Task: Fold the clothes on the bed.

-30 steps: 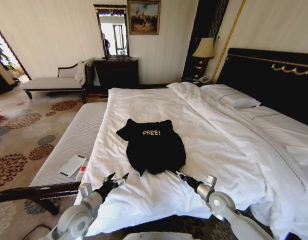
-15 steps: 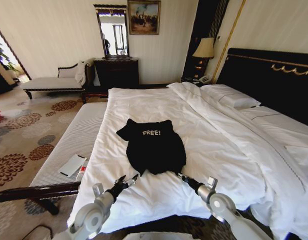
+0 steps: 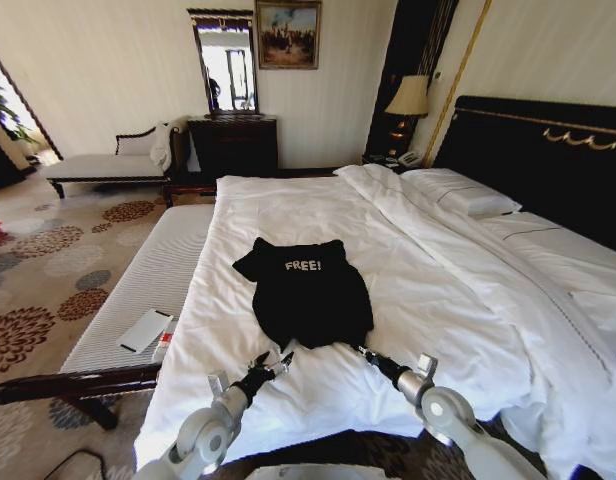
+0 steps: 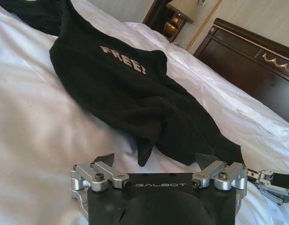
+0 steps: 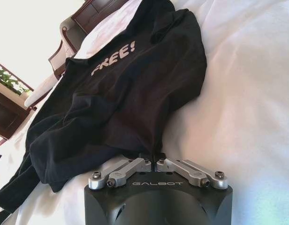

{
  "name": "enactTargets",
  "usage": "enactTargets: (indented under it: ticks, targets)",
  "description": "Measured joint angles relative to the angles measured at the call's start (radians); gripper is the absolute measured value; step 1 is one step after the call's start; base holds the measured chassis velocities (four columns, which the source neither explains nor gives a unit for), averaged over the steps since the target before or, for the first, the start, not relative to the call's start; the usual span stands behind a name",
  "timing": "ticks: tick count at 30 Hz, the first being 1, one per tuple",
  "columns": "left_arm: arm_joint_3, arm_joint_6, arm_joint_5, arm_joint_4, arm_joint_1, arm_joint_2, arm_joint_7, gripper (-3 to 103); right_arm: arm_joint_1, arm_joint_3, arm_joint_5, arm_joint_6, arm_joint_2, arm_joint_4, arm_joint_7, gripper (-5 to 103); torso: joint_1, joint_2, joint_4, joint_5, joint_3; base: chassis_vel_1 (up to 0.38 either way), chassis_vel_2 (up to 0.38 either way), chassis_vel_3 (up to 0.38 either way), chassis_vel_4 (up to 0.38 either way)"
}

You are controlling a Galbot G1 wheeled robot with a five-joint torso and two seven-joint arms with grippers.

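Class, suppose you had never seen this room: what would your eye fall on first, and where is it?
First the black T-shirt, crumpled on the white duvet near the bed's foot, "FREE!" lettering facing up. Next, both grippers at its near hem: the left gripper with jaws open just short of it, the right gripper shut at the hem's edge.

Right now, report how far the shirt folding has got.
Done: nothing folded; the black T-shirt lies rumpled on the white duvet, lettering up. In hand: right gripper, fingers together, sits at the shirt's near hem; left gripper, open, is just short of it. Left: grasping and every fold.
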Motion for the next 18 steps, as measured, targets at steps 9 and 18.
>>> enactTargets:
  ticks: [9, 18]
  targets:
    - [0.042, -0.043, 0.082, 0.064, -0.066, -0.043, 0.008, 98, 0.001, -0.004, -0.002, 0.000, 0.000, 0.001, 0.000, 1, 0.000, 0.000, 0.0000, -0.0001, 0.000, 0.000, 0.000, 0.000, 0.000]
    - [0.062, -0.085, 0.121, 0.087, -0.077, -0.053, 0.004, 76, -0.002, -0.004, -0.007, 0.002, 0.003, 0.002, 0.000, 1, 0.000, 0.000, 0.0000, 0.0000, 0.000, 0.000, 0.000, 0.000, 0.000]
